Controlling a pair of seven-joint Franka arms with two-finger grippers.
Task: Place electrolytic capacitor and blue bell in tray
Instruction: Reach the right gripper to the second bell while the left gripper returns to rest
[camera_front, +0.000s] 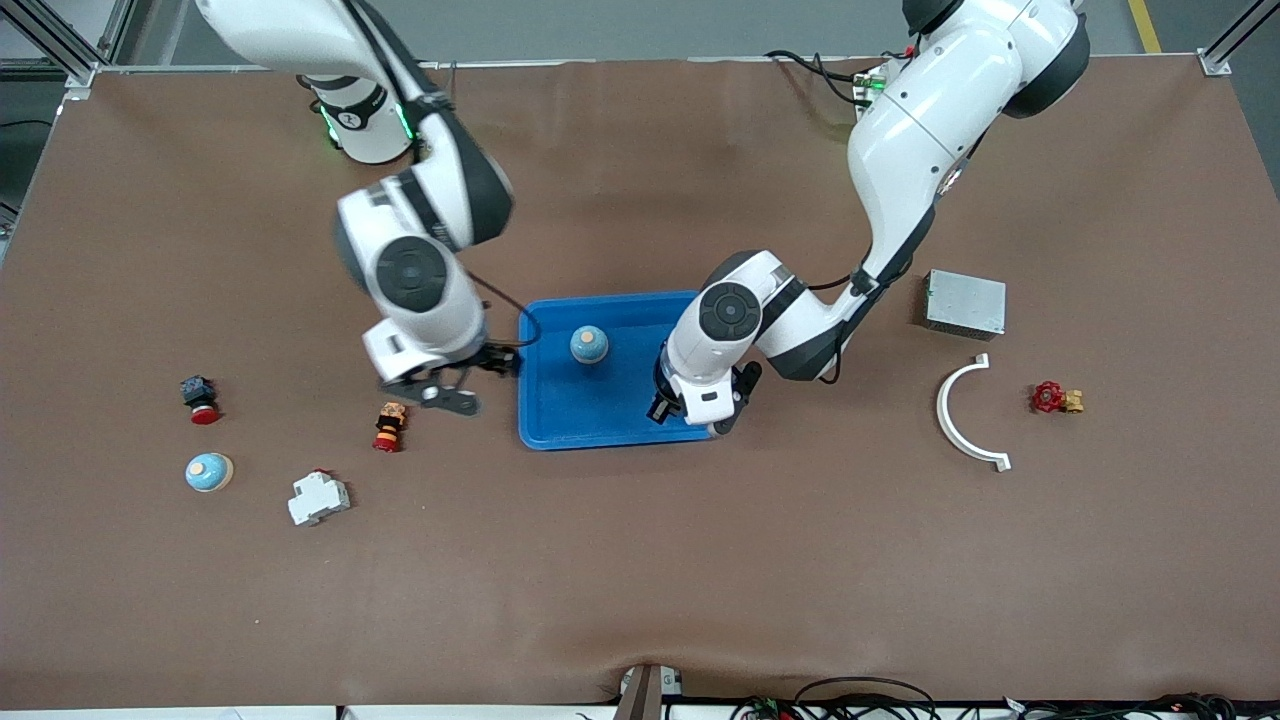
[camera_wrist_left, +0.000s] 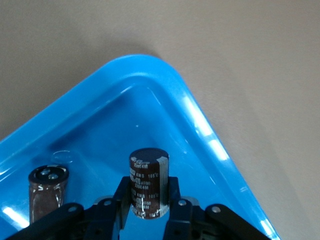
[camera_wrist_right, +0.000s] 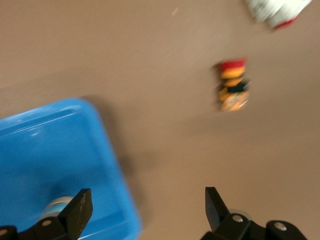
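On the brown table we log the left gripper (camera_wrist_left: 146, 207) clamped on an upright electrolytic capacitor (camera_wrist_left: 148, 182) inside the blue tray (camera_front: 560, 415), at the corner toward the left arm's end and nearest the front camera, with a second capacitor (camera_wrist_left: 46, 192) standing beside it. We list the right gripper (camera_wrist_right: 145, 210) with fingers spread wide and empty, over the tray's edge toward the right arm's end; a blue bell (camera_front: 589, 344) sits in the tray. Outside it we record an orange-and-red pushbutton (camera_front: 389, 427), a white breaker (camera_front: 318, 497), another blue bell (camera_front: 209, 472) and a grey metal box (camera_front: 964, 303).
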